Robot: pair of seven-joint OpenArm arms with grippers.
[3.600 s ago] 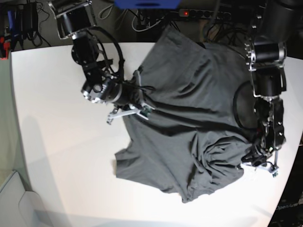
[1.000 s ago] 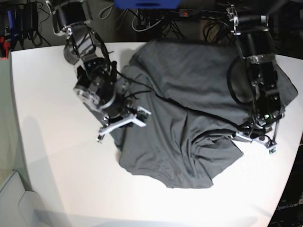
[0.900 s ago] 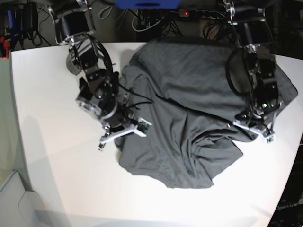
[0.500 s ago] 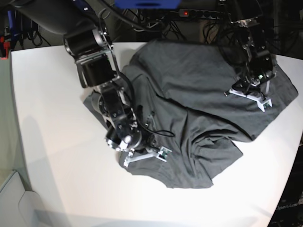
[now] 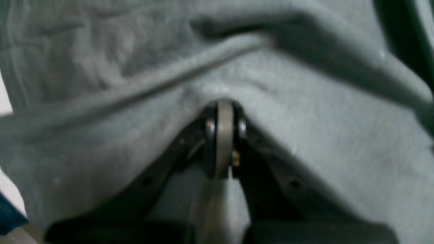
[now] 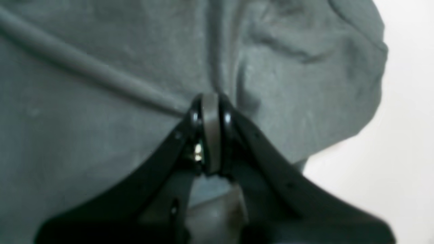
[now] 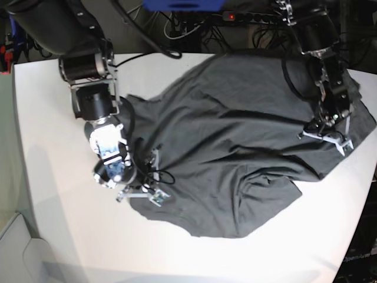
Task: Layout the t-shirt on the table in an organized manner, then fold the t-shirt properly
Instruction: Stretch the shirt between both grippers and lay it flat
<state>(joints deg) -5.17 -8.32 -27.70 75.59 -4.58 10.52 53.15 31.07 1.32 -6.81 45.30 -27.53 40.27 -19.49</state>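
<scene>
Base view: the t-shirt [image 7: 235,141] is spread in rumpled folds across the middle and right of the white bench [image 7: 53,135]; no label or writing can be read. The left hand [image 7: 325,137] is closed on cloth near the right edge. The right hand [image 7: 140,194] is closed on cloth at the shirt's lower left. Cables and a power strip [image 7: 253,16] are seen behind the bench.
</scene>
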